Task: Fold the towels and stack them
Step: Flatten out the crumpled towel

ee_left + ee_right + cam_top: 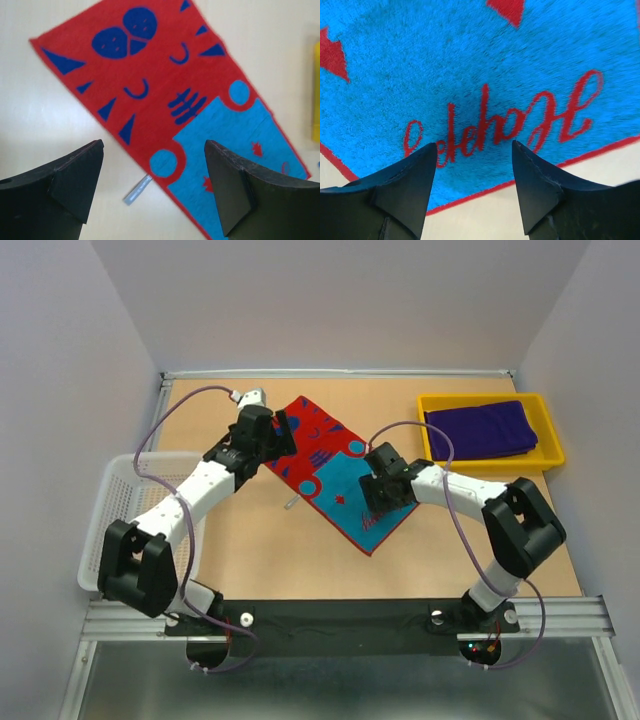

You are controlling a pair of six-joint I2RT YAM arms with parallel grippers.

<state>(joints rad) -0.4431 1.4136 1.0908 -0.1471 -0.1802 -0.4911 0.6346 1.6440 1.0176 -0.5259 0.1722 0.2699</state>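
1. Lying flat on worktop [250,560], centre, set diagonal: red/blue towel [325,455], spread out. Far half red w/ dark-blue marks. Near half light blue w/ red script & small red shapes. Thin red border.
2. Grey tag [137,190]: small strip sticking out from the towel's long edge onto the worktop, near the red/blue join.
3. Left hand [287,432]: over the towel's far red part. Left wrist view: fingers [75,175] set wide, nothing betw. them, held above the cloth, not touching.
4. Right hand [383,508]: over the near blue end, at the script. Right wrist view: fingers [405,185] apart, nothing gripped, v. close to the cloth. Contact cannot be told.
5. Purple towels [480,428]: folded, lying in the yellow tray. Count not clear.
6. Yellow tray [548,455]: far-right part of the worktop, close to item 1.
7. White mesh basket [125,480]: at the worktop's left edge, partly under the left arm. Contents not visible.
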